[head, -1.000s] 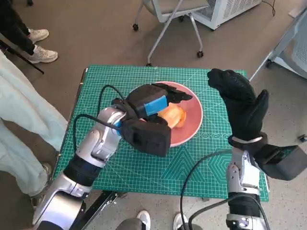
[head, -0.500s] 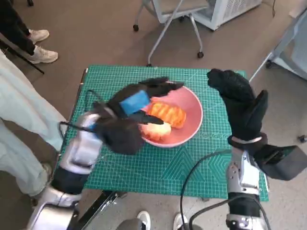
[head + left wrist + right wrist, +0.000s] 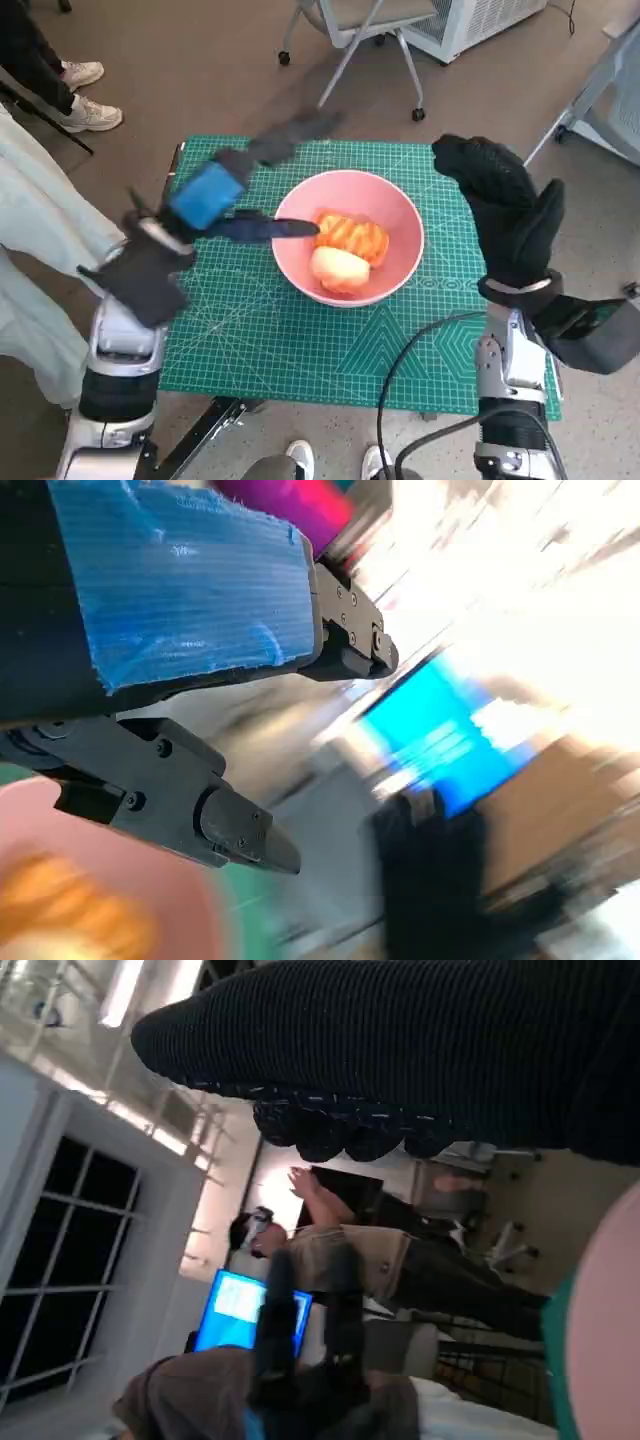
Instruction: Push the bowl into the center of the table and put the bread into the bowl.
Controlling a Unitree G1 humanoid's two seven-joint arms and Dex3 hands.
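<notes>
Fingers (image 3: 290, 130) of the left hand (image 3: 215, 190) spread apart, holding nothing, above the green tabletop (image 3: 260, 330). Right hand (image 3: 505, 215) stands upright, fingers apart, empty. Mid-tabletop, the pink bowl (image 3: 400, 225) holds the bread (image 3: 345, 250).

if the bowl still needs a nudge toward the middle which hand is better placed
Right, probably. The right hand hangs beside the pink bowl, which holds the bread. The left hand is blurred, out over the mat's far-left part.
</notes>
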